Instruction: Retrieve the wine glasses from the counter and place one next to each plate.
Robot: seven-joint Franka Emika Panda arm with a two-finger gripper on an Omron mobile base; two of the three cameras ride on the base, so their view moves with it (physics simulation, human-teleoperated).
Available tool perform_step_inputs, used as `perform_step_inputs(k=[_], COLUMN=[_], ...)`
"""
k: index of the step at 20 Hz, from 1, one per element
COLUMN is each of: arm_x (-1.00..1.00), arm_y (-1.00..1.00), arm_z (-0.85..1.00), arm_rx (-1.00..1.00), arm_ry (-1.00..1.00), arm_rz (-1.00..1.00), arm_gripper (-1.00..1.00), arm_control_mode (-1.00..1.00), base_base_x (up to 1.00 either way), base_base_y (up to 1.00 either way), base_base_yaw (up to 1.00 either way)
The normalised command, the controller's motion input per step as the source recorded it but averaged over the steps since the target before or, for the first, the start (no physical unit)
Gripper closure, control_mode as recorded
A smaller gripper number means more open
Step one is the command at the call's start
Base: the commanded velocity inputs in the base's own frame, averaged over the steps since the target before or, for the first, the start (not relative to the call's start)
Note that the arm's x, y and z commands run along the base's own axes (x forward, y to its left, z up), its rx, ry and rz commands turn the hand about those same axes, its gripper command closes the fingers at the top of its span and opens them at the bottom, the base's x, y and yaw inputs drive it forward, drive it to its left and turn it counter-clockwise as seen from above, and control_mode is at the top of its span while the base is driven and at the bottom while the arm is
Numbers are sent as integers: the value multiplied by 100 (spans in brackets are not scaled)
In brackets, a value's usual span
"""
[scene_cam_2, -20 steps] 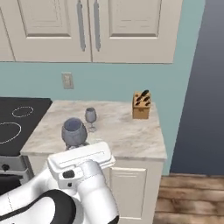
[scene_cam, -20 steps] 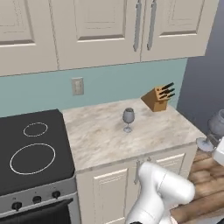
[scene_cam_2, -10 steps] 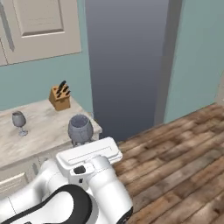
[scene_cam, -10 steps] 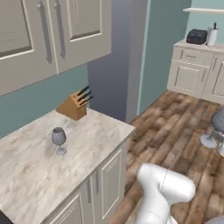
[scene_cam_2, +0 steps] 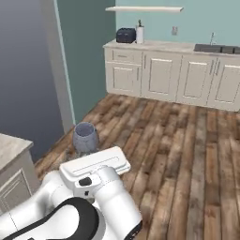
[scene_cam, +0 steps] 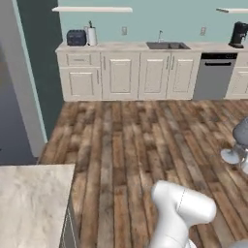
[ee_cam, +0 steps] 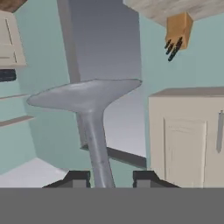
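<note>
Fingertips (ee_cam: 78,178) of the gripper (ee_cam: 111,179) barely rise into the hand view, clamped either side of the thin stem of a smoky grey translucent wine glass (ee_cam: 89,113). In the right base view its rounded bowl (scene_cam_2: 85,137) pokes up behind the white arm, stem and foot hidden, above the wooden floor (scene_cam_2: 187,154). Part of the beige marbled counter (scene_cam: 30,203) shows at the left base view's lower left corner.

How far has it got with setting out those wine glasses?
One wine glass is in the hand: the hand view shows its stem between the two fingers, foot ahead, and the right base view shows its bowl above the arm. The robot faces open wood floor. No plate is in sight, so no placement can be confirmed; placing this glass remains, and presumably the second one too.
</note>
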Motion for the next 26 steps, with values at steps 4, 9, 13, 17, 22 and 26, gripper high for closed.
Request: perform_step_inputs(k=[4,9,13,17,22,26], arm_x=[0,0,0,0,0,0], arm_y=[0,0,0,0,0,0], arm_z=[0,0,0,0,0,0], arm_rx=[0,0,0,0,0,0], arm_ry=[0,0,0,0,0,0], arm_rz=[0,0,0,0,0,0], arm_gripper=[100,100,100,100,100,100], arm_control_mode=[100,100,100,100,100,100], base_base_x=[21,15,0,0,3,1], base_base_y=[-29,-86,-48,-19,-26,-51], base_base_yaw=[-81,-65,-82,-84,-79,-71])
